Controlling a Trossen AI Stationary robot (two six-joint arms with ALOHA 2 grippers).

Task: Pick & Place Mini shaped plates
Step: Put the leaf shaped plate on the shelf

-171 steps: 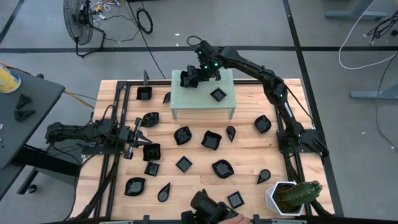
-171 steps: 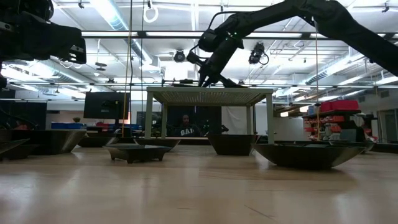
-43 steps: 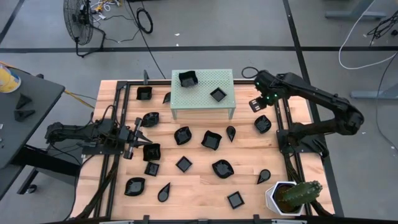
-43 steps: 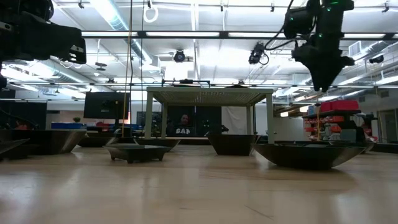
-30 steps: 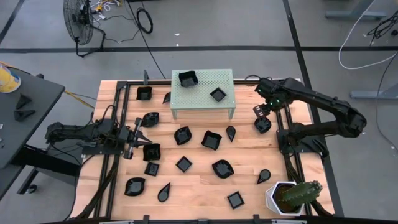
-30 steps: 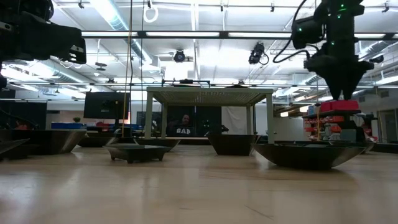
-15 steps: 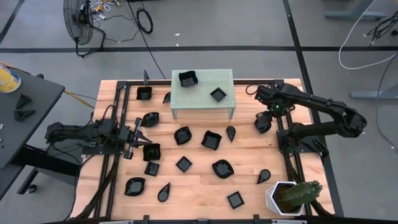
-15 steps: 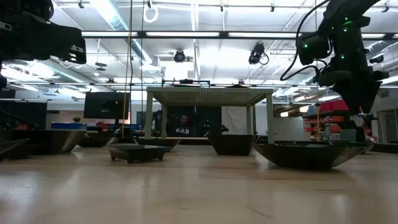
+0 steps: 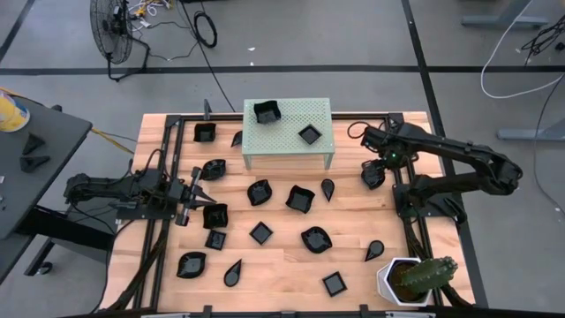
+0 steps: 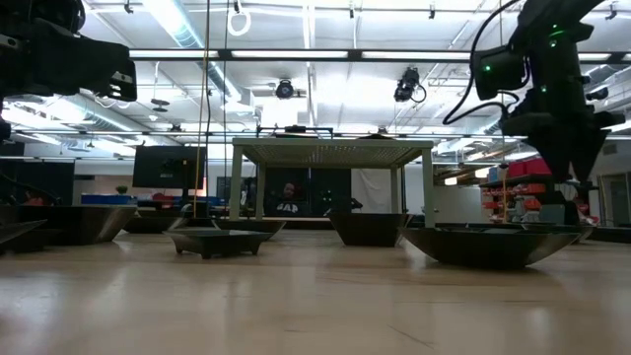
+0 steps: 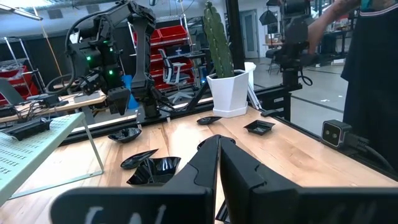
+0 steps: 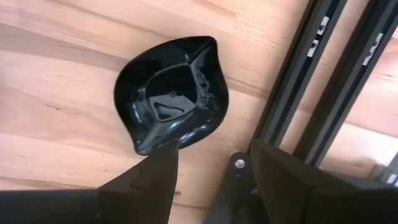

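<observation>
The right claw (image 9: 374, 170) hangs over the right side of the light wooden tabletop (image 9: 353, 216), its 2 dark fingers (image 12: 155, 177) spread wide and empty. Directly below it lies a glossy black wavy-rimmed mini plate (image 12: 171, 93), close beside the black metal rail (image 12: 298, 74) of the arm's base frame. In the wrist view, 1 finger sits at the plate's near rim while the other is over the rail side, so the plate is not yet between them.

This looks like the approach step of a fresh pick. The next move calls for centring over a rim edge, lowering, and closing on the thin raised lip without nudging the plate into the rail.

Further out, 2 black mini plates (image 9: 266, 111) already rest on the pale green perforated metal stand (image 9: 288, 134), and many more are scattered across the tabletop. A white hexagonal pot with a green cactus (image 9: 413, 280) stands at the near right corner. The left claw (image 9: 192, 206) waits closed at the left edge.

Against the earliest frame, the right arm has left the stand, where it was over the upper-left plate, and come down over this one.
</observation>
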